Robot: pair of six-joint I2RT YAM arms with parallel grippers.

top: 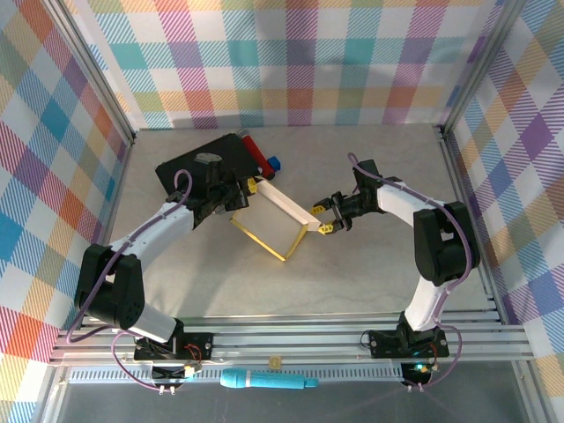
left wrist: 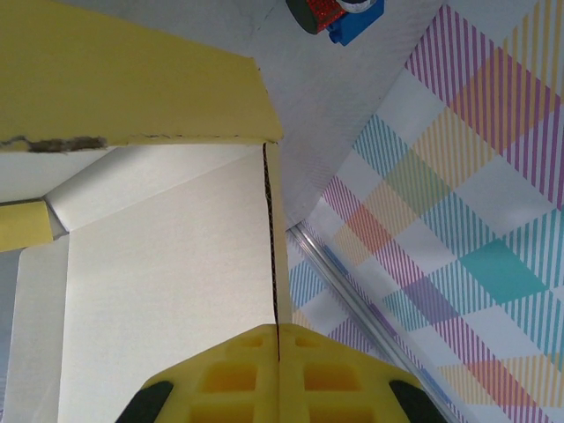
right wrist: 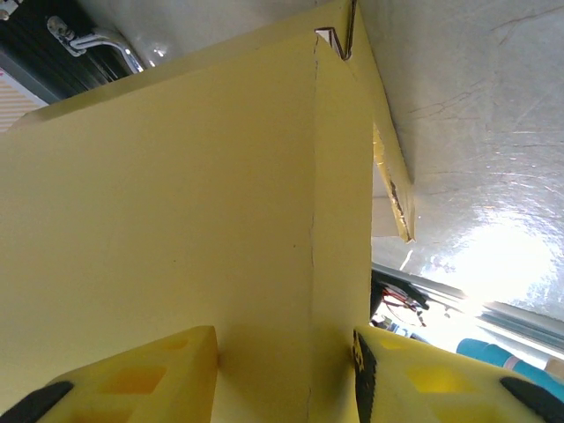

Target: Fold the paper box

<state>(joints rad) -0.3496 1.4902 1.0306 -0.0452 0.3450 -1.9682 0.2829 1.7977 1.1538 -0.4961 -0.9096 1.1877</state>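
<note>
Top external view first: your thin, yellow, creased-cardboard paper box [top: 275, 225] sits mid-counter, half-erected. It's just in front of the black rectangular case with the metal handle [top: 203, 167], w/ one claw at each end of it. The grey counter [top: 379, 282] underneath looks smooth.

Left wrist view: left claw [left wrist: 278, 344] is clenched on a single panel edge of the box [left wrist: 167, 291]. The pads meet w/ only the sheet's thickness between them, pale whitish inside facing the cam.

Right wrist view: right claw [right wrist: 282, 361] has its jaws spread either side of a creased yellow corner of the box [right wrist: 176, 203]. Can't tell if the pads are squeezing or just bracketing it, so don't count on a hold there.

Handling, imo:
- Very light, so it'll prob slide or lift off the counter at the slightest tug.
- Thin card is floppy across the big panels and only stiff along creases and corners.
- It should bend fine on the score lines but crumple or tear if you squeeze mid-panel. There's a ragged bit along one flap edge in the left wrist view.
- Surface looks smooth, maybe slippery against the pads.

Where to grab: pinch one wall close to its edge, near a crease or corner, not the middle. Let one claw anchor while the other pushes a flap along its score. Go slow, light grip.
</note>
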